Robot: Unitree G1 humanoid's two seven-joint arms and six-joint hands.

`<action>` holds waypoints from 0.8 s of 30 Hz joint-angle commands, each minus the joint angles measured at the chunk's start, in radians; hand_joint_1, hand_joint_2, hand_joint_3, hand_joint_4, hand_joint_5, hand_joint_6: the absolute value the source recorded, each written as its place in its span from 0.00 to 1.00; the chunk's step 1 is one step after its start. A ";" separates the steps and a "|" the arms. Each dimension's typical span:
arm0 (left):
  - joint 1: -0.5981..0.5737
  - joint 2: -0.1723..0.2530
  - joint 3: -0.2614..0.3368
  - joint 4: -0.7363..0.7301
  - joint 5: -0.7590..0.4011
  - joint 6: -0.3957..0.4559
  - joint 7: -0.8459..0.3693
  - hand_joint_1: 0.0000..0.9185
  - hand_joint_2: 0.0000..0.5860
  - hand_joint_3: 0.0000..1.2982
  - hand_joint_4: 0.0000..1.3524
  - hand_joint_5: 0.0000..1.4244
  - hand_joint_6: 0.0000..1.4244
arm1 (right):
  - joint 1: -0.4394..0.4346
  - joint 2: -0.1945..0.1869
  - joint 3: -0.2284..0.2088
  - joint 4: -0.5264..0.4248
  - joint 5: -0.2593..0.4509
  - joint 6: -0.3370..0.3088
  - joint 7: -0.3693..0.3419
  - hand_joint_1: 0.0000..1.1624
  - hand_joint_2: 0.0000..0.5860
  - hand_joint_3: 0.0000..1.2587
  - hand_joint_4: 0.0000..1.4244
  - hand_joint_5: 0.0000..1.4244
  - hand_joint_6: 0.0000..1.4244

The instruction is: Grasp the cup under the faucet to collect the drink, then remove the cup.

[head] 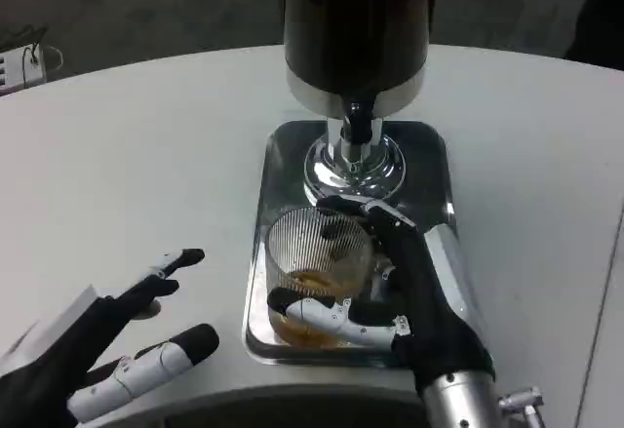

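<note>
**Robot's right hand holds a ribbed cup beneath a drink dispenser**

A clear ribbed cup [320,264] stands on a shiny metal tray [434,155], just in front of the faucet [357,121] of a dark drink dispenser [356,28]. A shallow layer of amber liquid lies at the bottom of the cup. The robot's right hand [390,287] wraps around the cup from the right, one finger curving behind its rim and another across its front near the base, so the cup is gripped. The dispenser rests on a chrome foot [353,167] at the tray's far end. The tray sits on a white table [136,155]. The left hand [107,350] is held above the table well to the left of the tray, fingers spread apart and holding nothing.
</note>
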 commanded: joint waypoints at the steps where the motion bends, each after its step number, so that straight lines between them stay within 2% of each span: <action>1: -0.004 0.010 -0.002 0.009 -0.005 -0.017 -0.008 0.00 0.00 0.09 0.02 0.07 0.11 | 0.067 -0.011 0.004 -0.127 0.020 -0.009 0.043 0.82 0.40 0.68 0.76 0.88 0.98; 8: -0.019 0.030 -0.006 -0.004 0.027 -0.045 -0.006 0.00 0.00 0.08 0.02 0.07 0.11 | 0.189 -0.058 -0.015 -0.322 0.053 0.008 0.141 0.82 0.40 0.70 0.77 0.90 0.99; 11: -0.024 0.051 -0.008 -0.023 0.063 -0.073 -0.004 0.00 0.00 0.07 0.01 0.06 0.11 | 0.251 -0.110 -0.054 -0.447 0.085 0.022 0.217 0.82 0.40 0.71 0.79 0.91 1.00; 14: -0.025 0.071 -0.016 -0.048 0.094 -0.103 -0.010 0.00 0.01 0.06 0.00 0.04 0.09 | 0.291 -0.151 -0.102 -0.544 0.118 0.046 0.278 0.82 0.40 0.73 0.79 0.92 1.00; 18: -0.016 0.095 -0.026 -0.089 0.132 -0.134 -0.019 0.00 0.01 0.04 0.00 0.01 0.07 | 0.341 -0.213 -0.200 -0.688 0.182 0.094 0.363 0.82 0.40 0.73 0.80 0.92 1.00; 24: 0.005 0.115 -0.035 -0.189 0.163 -0.140 -0.045 0.00 0.03 0.01 0.00 0.00 0.03 | 0.365 -0.273 -0.317 -0.811 0.252 0.151 0.434 0.81 0.38 0.74 0.81 0.93 1.00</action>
